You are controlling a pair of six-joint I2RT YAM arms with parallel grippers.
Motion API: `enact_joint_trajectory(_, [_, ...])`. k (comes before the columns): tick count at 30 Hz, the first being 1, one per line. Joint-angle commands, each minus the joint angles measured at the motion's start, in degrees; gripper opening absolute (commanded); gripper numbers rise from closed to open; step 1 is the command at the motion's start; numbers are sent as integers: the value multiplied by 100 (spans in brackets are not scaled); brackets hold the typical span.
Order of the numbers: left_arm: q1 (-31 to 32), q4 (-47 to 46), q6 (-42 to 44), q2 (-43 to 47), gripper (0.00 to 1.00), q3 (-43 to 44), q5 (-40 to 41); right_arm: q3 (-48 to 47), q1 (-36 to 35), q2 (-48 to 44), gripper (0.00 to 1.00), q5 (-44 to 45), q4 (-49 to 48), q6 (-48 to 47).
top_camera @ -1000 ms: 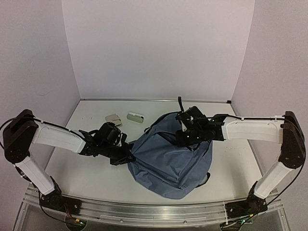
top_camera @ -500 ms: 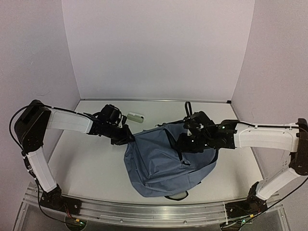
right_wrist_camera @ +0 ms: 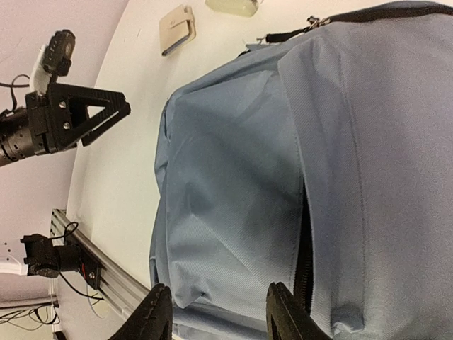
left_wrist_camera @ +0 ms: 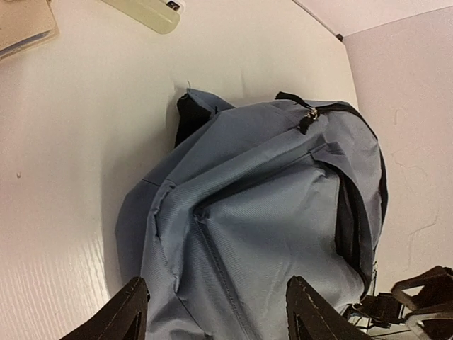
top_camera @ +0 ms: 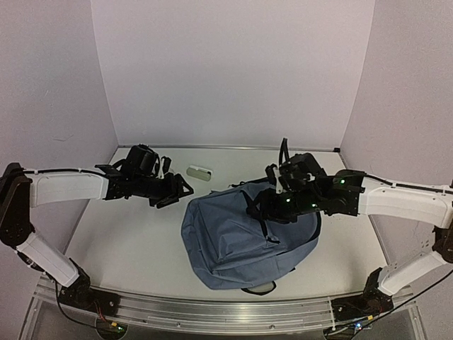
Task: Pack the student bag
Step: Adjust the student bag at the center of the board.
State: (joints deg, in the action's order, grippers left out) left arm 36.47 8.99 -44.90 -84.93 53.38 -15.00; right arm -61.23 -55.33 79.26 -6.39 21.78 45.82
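Left wrist view shows you the left gripper [left_wrist_camera: 216,301] with its fingers spread and nothing between them, aimed at the student bag [left_wrist_camera: 269,212]. On the right wrist view your right gripper [right_wrist_camera: 216,304] is likewise parted. It grips nothing and hangs above the bag's blue front panel.

Only the wrist views give you the tan flat piece [right_wrist_camera: 177,28] lying on the table [top_camera: 127,241]. From the top external camera the left wrist covers that spot. Only the top camera shows you the black loop on your right wrist, standing upright.

Your left arm [top_camera: 71,188] stretches almost level from the left, its gripper just off the bag's far-left corner and not touching it. Your right arm [top_camera: 400,202] reaches in from the right, its wrist over the bag's far-right shoulder.

The bag lies flat in the middle of the table.

You have two arms, two grippers, one bag, one tan piece and one pale oblong case [top_camera: 199,172].
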Motion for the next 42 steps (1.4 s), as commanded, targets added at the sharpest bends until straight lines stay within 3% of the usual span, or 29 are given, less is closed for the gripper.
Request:
enact_joint_trajectory(1, [154,-58,-155,256,67,-134,0,-181,-33,396,47,-187,-11,96])
enact_joint_trajectory(14, [484,-92,-300,280,68,-249,155,-324,-35,961,54,1055,730,351])
enact_joint_trajectory(23, [679,-83,-370,194,69,-288,275,-163,-32,1043,65,892,857,412])
enact_joint_trajectory(32, [894,-121,-460,212,69,-308,379,342,-30,834,64,-598,-711,620])
enact_joint_trajectory(42, [952,-106,-503,477,69,-365,454,1086,-32,-216,61,-975,-3190,946])
